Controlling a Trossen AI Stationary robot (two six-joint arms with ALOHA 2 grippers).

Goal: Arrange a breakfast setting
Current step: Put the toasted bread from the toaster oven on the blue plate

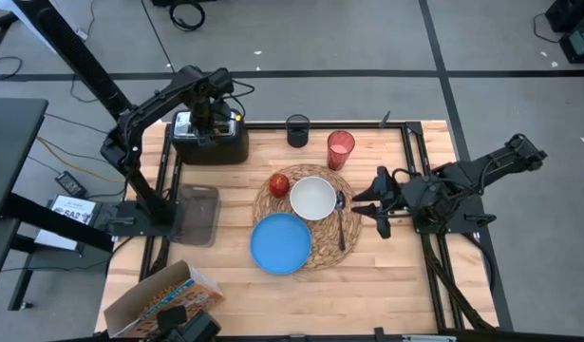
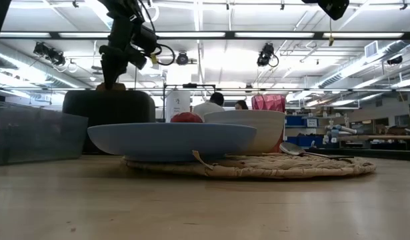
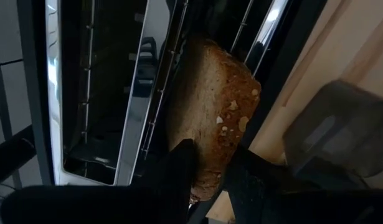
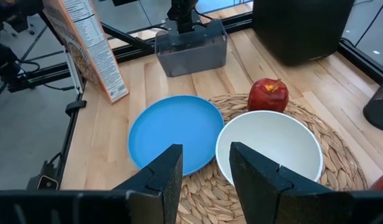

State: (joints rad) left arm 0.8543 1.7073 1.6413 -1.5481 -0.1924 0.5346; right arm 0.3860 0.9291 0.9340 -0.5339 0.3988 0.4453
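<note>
My left hand [image 3: 207, 171] pinches the toast slice [image 3: 210, 118] in the toaster [image 1: 210, 140] slot; it could snag the slot's wires. Right hand [image 4: 203, 165], spread, waits beside the placemat [image 1: 334, 242].

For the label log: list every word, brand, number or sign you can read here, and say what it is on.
Nothing can be read for certain.
Cereal box: a side panel of fine print, too small to read.
Cereal box front: printed design, too blurred to read.
White label on a dark item beside the table: dark letters, too blurred to read.
Toaster, cup, plate, bowl: no visible text.
</note>
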